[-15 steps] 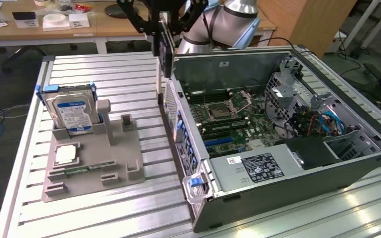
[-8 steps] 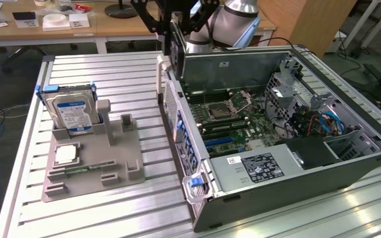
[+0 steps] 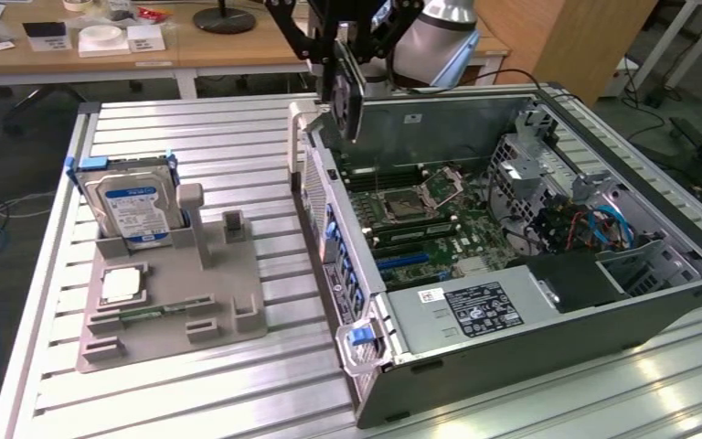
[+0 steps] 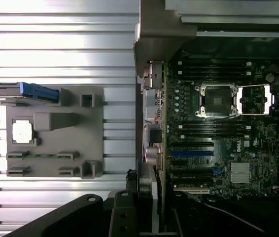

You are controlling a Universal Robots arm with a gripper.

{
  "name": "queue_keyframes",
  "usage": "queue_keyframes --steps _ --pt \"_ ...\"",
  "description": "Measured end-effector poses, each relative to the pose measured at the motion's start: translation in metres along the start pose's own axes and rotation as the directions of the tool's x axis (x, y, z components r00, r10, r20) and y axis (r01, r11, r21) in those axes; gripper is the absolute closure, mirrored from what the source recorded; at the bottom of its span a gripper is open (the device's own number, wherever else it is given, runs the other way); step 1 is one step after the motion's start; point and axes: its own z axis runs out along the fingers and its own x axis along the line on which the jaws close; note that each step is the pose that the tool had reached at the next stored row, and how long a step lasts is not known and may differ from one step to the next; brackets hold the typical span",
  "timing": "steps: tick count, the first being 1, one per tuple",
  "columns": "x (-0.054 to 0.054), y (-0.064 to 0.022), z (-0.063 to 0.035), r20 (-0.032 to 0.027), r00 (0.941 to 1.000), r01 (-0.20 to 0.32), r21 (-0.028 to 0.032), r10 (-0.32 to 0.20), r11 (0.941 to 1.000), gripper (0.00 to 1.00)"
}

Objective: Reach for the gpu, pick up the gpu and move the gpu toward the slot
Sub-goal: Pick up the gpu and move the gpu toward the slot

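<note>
My gripper (image 3: 348, 57) is shut on the gpu (image 3: 351, 91), a thin dark card hanging upright and edge-on above the back corner of the open computer case (image 3: 643, 302). In the wrist view the gpu (image 4: 147, 185) shows as a slim grey strip between the black fingers (image 4: 122, 212), right over the case's side wall and beside the motherboard (image 4: 218, 128). A blue expansion slot (image 3: 406, 259) (image 4: 191, 153) lies on the motherboard, below and toward the case's front from the card.
On the exterior view's left, a grey fixture tray (image 3: 223, 311) carries a silver hard drive with a blue label (image 3: 132, 206) and a square silver CPU chip (image 3: 122, 285) (image 4: 21, 132). A power supply (image 3: 473, 306) and cables (image 3: 595, 224) crowd the case. The slatted aluminium table (image 3: 205, 137) lies beneath.
</note>
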Motion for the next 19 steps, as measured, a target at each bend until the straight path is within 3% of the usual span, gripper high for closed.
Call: queue_keyframes --steps 19 --pt "-0.044 0.0008 0.0 -0.0001 1.0 0.0 0.0 0.0 1.0 0.72"
